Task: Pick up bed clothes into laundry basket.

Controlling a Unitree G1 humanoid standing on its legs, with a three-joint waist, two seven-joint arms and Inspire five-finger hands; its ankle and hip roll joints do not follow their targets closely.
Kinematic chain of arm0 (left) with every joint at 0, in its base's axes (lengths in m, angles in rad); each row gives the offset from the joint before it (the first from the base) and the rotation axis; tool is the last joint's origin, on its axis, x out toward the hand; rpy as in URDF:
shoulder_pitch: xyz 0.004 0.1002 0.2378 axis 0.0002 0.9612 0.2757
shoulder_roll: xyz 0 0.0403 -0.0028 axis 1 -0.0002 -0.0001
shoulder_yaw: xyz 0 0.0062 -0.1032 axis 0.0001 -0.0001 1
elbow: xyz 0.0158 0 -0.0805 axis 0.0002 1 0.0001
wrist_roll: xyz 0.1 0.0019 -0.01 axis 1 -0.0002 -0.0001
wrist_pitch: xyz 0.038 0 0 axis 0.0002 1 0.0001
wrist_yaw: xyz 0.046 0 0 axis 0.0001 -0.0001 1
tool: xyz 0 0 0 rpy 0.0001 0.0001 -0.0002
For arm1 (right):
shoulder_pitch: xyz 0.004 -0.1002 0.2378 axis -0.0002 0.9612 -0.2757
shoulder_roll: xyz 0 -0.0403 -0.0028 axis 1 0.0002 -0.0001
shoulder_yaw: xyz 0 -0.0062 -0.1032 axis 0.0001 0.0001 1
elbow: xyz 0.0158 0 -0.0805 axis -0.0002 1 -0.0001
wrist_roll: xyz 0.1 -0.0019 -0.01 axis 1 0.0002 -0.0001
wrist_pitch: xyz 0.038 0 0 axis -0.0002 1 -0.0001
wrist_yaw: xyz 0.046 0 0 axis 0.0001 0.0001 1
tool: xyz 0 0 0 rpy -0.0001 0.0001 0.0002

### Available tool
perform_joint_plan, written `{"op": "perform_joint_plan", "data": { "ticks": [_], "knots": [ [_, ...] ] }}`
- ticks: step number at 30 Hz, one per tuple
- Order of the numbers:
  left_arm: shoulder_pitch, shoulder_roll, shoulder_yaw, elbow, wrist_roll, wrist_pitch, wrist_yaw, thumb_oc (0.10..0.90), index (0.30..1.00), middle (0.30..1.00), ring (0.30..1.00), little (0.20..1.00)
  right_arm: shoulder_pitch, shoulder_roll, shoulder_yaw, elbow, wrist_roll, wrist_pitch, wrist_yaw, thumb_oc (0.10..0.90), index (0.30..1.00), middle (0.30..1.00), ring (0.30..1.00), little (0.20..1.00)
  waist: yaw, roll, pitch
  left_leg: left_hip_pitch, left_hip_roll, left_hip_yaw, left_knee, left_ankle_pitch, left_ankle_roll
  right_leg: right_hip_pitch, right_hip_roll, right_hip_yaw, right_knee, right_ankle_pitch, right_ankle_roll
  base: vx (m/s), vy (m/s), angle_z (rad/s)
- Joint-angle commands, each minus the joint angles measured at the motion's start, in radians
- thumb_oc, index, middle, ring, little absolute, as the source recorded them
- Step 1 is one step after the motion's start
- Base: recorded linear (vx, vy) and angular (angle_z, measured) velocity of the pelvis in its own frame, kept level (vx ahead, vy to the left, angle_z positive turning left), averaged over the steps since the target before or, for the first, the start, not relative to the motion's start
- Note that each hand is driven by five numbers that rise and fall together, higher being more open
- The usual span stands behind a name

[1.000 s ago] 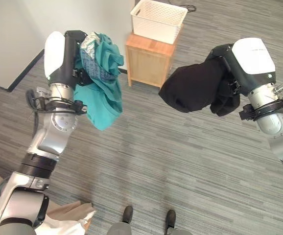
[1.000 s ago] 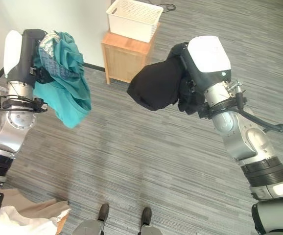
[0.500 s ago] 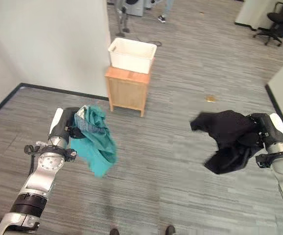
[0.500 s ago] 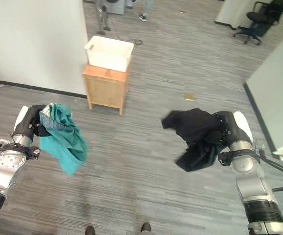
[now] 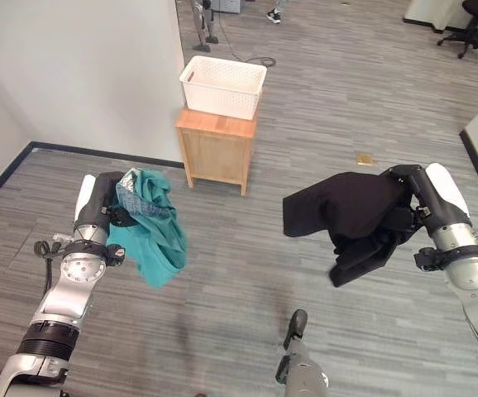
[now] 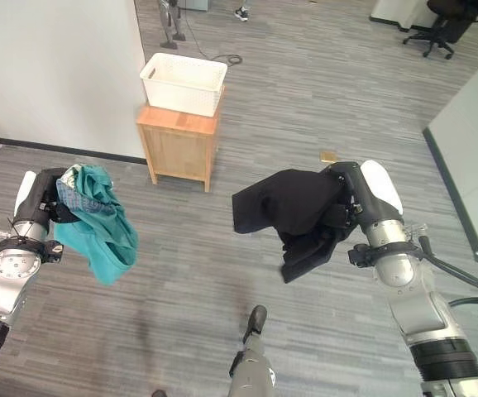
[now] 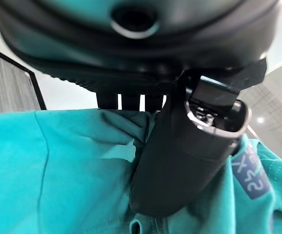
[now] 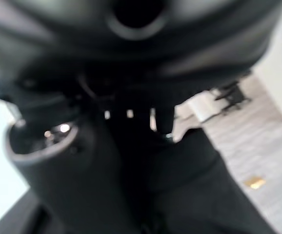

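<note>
- The left robot hand (image 5: pixel 100 201) is clamped on a teal garment (image 5: pixel 150 240), which hangs off it above the grey floor (image 5: pixel 247 273).
- The right robot hand (image 5: pixel 417 211) is curled into a black garment (image 5: pixel 346 217) that drapes from it toward the middle of the room.
- The white laundry basket (image 5: pixel 222 86) sits on a small wooden cabinet (image 5: pixel 216 150) by the wall, well ahead of both hands.
- The basket lies forward and to the right of the left hand, which looks nearer; the right must reach across leftward.

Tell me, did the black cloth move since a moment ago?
Yes. The black cloth in the right robot hand swung left, toward the wooden stand with the white basket.
</note>
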Motion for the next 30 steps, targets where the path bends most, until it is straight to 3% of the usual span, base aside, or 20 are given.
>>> {"op": "perform_joint_plan", "data": {
  "ticks": [1,2,4,5,7,8,9,10,11,13,16,18,20,21,22,24,25,26,27,30],
  "knots": [
    [-0.06,0.027,0.071,-0.173,-0.014,-0.149,0.035,0.4,0.3,0.3,0.3,0.3,-0.134,-0.065,-0.094,-0.073,-0.016,-0.064,-0.089,0.4,0.3,0.3,0.3,0.3,-0.011,0.013,-0.141,0.041,0.17,0.059,0.237,0.15,-0.078,0.035,0.04,0.005,-0.028,-0.081,0.044,0.3,-0.34,0.22],
    [-0.047,0.027,0.083,-0.182,-0.015,-0.147,0.037,0.4,0.3,0.3,0.3,0.3,-0.143,-0.062,-0.092,-0.08,-0.018,-0.071,-0.102,0.4,0.3,0.3,0.3,0.3,0.0,0.003,-0.14,-0.023,0.193,0.029,0.381,0.223,-0.075,0.075,0.07,-0.002,-0.042,-0.111,0.006,0.49,-0.482,0.02],
    [-0.023,0.024,0.099,-0.206,-0.002,-0.145,0.046,0.4,0.3,0.3,0.3,0.3,-0.152,-0.055,-0.095,-0.107,-0.025,-0.075,-0.118,0.4,0.3,0.3,0.3,0.3,0.025,-0.022,-0.134,-0.112,0.191,-0.012,0.558,0.277,-0.047,0.162,0.109,0.003,-0.078,-0.161,-0.047,0.6,-0.49,-0.26],
    [0.01,0.005,0.11,-0.231,0.003,-0.143,0.054,0.4,0.3,0.3,0.3,0.3,-0.159,-0.044,-0.088,-0.133,-0.033,-0.075,-0.123,0.4,0.3,0.3,0.3,0.3,0.07,-0.064,-0.116,-0.247,0.115,-0.036,0.663,0.179,-0.011,0.23,0.116,0.042,-0.1,-0.205,-0.059,0.7,-0.427,-0.52],
    [0.05,-0.016,0.12,-0.256,0.012,-0.148,0.051,0.4,0.3,0.3,0.3,0.3,-0.164,-0.042,-0.075,-0.143,-0.04,-0.079,-0.114,0.4,0.3,0.3,0.3,0.3,0.117,-0.078,-0.092,-0.377,0.042,-0.01,0.641,0.077,0.023,0.282,0.131,0.084,-0.105,-0.239,-0.049,0.47,-0.179,-0.43],
    [0.051,-0.017,0.122,-0.258,0.012,-0.148,0.05,0.4,0.3,0.3,0.3,0.3,-0.164,-0.043,-0.075,-0.143,-0.04,-0.079,-0.114,0.4,0.3,0.3,0.3,0.3,0.118,-0.081,-0.094,-0.379,0.037,-0.004,0.637,0.081,0.027,0.278,0.125,0.087,-0.105,-0.235,-0.048,0.37,0.024,-1.08],
    [0.073,-0.027,0.127,-0.279,0.042,-0.149,0.052,0.4,0.3,0.3,0.3,0.3,-0.168,-0.057,-0.067,-0.14,-0.044,-0.086,-0.115,0.4,0.3,0.3,0.3,0.3,0.151,-0.079,-0.087,-0.445,-0.004,0.051,0.508,0.048,0.063,0.313,0.132,0.114,-0.107,-0.261,-0.033,0.41,0.047,-1.21],
    [0.091,-0.034,0.135,-0.289,0.057,-0.151,0.057,0.4,0.3,0.3,0.3,0.3,-0.16,-0.059,-0.068,-0.14,-0.05,-0.089,-0.117,0.4,0.3,0.3,0.3,0.3,0.163,-0.067,-0.083,-0.478,-0.011,0.074,0.433,0.059,0.07,0.336,0.149,0.119,-0.106,-0.286,-0.028,0.56,0.071,-1.09],
    [0.104,-0.04,0.138,-0.302,0.064,-0.153,0.058,0.4,0.3,0.3,0.3,0.3,-0.156,-0.056,-0.068,-0.133,-0.056,-0.092,-0.121,0.4,0.3,0.3,0.3,0.3,0.177,-0.054,-0.08,-0.525,-0.016,0.112,0.346,0.122,0.07,0.363,0.174,0.123,-0.109,-0.3,-0.025,0.46,0.082,-0.46],
    [0.13,-0.06,0.146,-0.33,0.067,-0.156,0.061,0.4,0.3,0.3,0.3,0.3,-0.153,-0.059,-0.069,-0.126,-0.068,-0.097,-0.132,0.4,0.3,0.3,0.3,0.3,0.203,-0.036,-0.082,-0.531,-0.009,0.19,0.15,0.222,0.052,0.423,0.205,0.134,-0.107,-0.344,-0.018,0.52,0.052,-0.69],
    [0.126,-0.058,0.135,-0.34,0.053,-0.156,0.074,0.4,0.3,0.3,0.3,0.3,-0.17,-0.071,-0.077,-0.114,-0.074,-0.093,-0.156,0.4,0.3,0.3,0.3,0.3,0.205,-0.031,-0.091,-0.577,0.04,0.329,0.039,0.242,0.055,0.49,0.226,0.121,-0.096,-0.394,-0.006,0.5,0.047,-0.6],
    [0.166,-0.042,0.149,-0.385,0.04,-0.156,0.058,0.4,0.3,0.3,0.3,0.3,-0.171,-0.069,-0.083,-0.135,-0.077,-0.096,-0.158,0.4,0.3,0.3,0.3,0.3,0.229,-0.026,-0.109,-0.545,0.044,0.399,0.013,0.279,0.09,0.498,0.242,0.117,-0.011,-0.427,-0.002,0.46,0.07,0.09],
    [0.206,-0.048,0.16,-0.41,0.02,-0.157,0.043,0.4,0.3,0.3,0.3,0.3,-0.183,-0.065,-0.081,-0.138,-0.088,-0.101,-0.154,0.4,0.3,0.3,0.3,0.3,0.263,-0.034,-0.125,-0.504,0.014,0.385,-0.006,0.273,0.125,0.486,0.227,0.102,0.156,-0.39,0.041,0.45,0.101,0.32],
    [0.227,-0.058,0.162,-0.415,0.001,-0.155,0.036,0.4,0.3,0.3,0.3,0.3,-0.174,-0.065,-0.096,-0.147,-0.1,-0.092,-0.153,0.4,0.3,0.3,0.3,0.3,0.263,-0.049,-0.133,-0.474,-0.013,0.394,-0.005,0.266,0.146,0.461,0.182,0.086,0.269,-0.317,0.098,0.44,0.112,0.02],
    [0.239,-0.066,0.161,-0.422,-0.012,-0.155,0.035,0.4,0.3,0.3,0.3,0.3,-0.169,-0.062,-0.104,-0.151,-0.114,-0.085,-0.154,0.4,0.3,0.3,0.3,0.3,0.254,-0.054,-0.127,-0.444,-0.03,0.385,0.006,0.257,0.164,0.425,0.154,0.093,0.389,-0.206,0.128,0.43,0.128,0.06],
    [0.255,-0.068,0.151,-0.429,-0.052,-0.161,0.015,0.4,0.3,0.3,0.3,0.3,-0.174,-0.062,-0.124,-0.164,-0.13,-0.081,-0.168,0.4,0.3,0.3,0.3,0.3,0.22,-0.032,-0.109,-0.367,-0.019,0.356,-0.016,0.233,0.175,0.278,0.112,0.121,0.603,-0.169,0.124,0.32,0.08,0.25],
    [0.256,-0.068,0.152,-0.429,-0.054,-0.161,0.013,0.4,0.3,0.3,0.3,0.3,-0.175,-0.063,-0.123,-0.165,-0.13,-0.08,-0.169,0.4,0.3,0.3,0.3,0.3,0.219,-0.034,-0.11,-0.37,-0.023,0.356,-0.015,0.232,0.177,0.269,0.105,0.123,0.619,-0.175,0.124,0.27,-0.058,0.85],
    [0.276,-0.06,0.167,-0.457,-0.101,-0.177,-0.021,0.4,0.3,0.3,0.3,0.3,-0.171,-0.078,-0.148,-0.188,-0.135,-0.08,-0.174,0.4,0.3,0.3,0.3,0.3,0.196,-0.028,-0.103,-0.333,-0.015,0.337,-0.019,0.216,0.162,0.223,0.022,0.083,0.562,-0.212,0.107,0.22,-0.119,1.01],
    [0.288,-0.05,0.176,-0.472,-0.112,-0.186,-0.034,0.4,0.3,0.3,0.3,0.3,-0.16,-0.088,-0.17,-0.2,-0.141,-0.079,-0.179,0.4,0.3,0.3,0.3,0.3,0.185,-0.022,-0.1,-0.324,-0.008,0.319,-0.026,0.212,0.147,0.201,0.006,0.076,0.489,-0.263,0.077,0.3,-0.168,0.86],
    [0.313,-0.046,0.191,-0.49,-0.142,-0.2,-0.054,0.4,0.3,0.3,0.3,0.3,-0.106,-0.09,-0.226,-0.231,-0.16,-0.077,-0.181,0.4,0.3,0.3,0.3,0.3,0.142,-0.028,-0.102,-0.32,-0.006,0.251,-0.027,0.209,0.114,0.193,0.045,0.131,0.289,-0.313,0.058,0.18,-0.139,1.1]
  ]
}}
